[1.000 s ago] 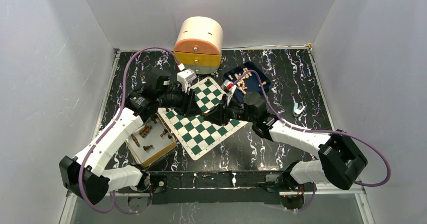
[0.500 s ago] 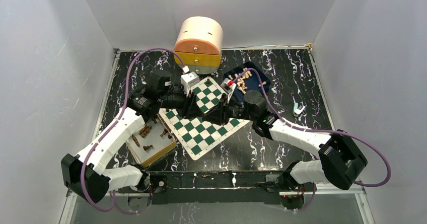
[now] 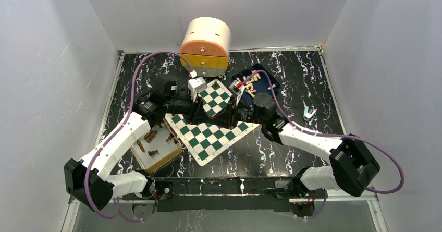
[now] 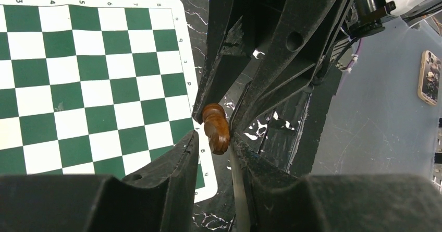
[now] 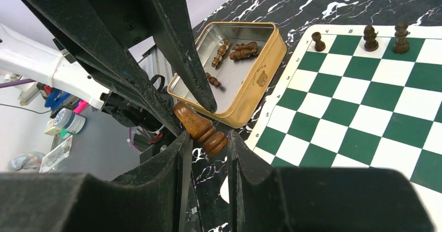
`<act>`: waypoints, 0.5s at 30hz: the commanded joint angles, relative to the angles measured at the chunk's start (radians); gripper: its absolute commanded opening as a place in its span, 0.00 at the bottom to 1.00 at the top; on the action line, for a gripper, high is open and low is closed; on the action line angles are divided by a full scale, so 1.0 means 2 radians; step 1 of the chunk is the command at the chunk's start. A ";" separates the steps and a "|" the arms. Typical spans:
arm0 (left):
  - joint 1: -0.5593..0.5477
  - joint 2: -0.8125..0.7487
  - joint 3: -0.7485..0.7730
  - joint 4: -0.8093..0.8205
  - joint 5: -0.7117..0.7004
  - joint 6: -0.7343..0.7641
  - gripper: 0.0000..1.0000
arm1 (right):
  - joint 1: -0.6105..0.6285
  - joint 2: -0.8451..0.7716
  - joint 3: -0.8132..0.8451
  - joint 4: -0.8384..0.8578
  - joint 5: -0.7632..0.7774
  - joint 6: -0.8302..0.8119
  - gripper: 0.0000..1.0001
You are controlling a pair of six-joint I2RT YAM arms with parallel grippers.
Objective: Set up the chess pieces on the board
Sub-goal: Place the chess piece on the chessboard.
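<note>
Looks like a mid-air handover to me: one dark chess piece [image 5: 200,127] hangs above the board [image 4: 94,75], showing against its border in both wrist views, with the two arms meeting nose to nose on it. The right gripper [image 5: 208,142] is clamped on the piece's ringed base end. The left gripper [image 4: 215,144] brackets the head end from the opposite side. Its fingers [image 4: 174,164] sit tight either side of the wood, but you cannot tell from either wrist view whether they bite or only flank it. Key relation: the piece's long axis runs gripper to gripper, lying roughly flat over the board and not upright, base toward the right arm, head toward the left. So neither arm is nearer; each has one end. My read: don't let go with the right until you're sure the left has grip, or the piece drops and may knock the three dark pieces [image 5: 371,36] standing along one edge row of the board. Whichever arm ends up with it must tip it base-down before it goes on a square. Spares lie in the tin [image 5: 260,86] beside the board.
</note>
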 commanded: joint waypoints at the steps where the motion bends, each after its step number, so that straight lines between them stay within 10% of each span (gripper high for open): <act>1: -0.002 -0.007 -0.002 0.020 0.022 -0.004 0.27 | -0.003 0.001 0.020 0.032 -0.013 0.001 0.13; 9: -0.002 -0.017 -0.004 0.034 0.015 -0.006 0.01 | -0.003 0.007 0.020 0.029 -0.016 0.001 0.17; 15: -0.002 -0.018 0.004 0.039 -0.050 -0.029 0.00 | -0.003 -0.003 0.018 0.006 0.004 -0.008 0.41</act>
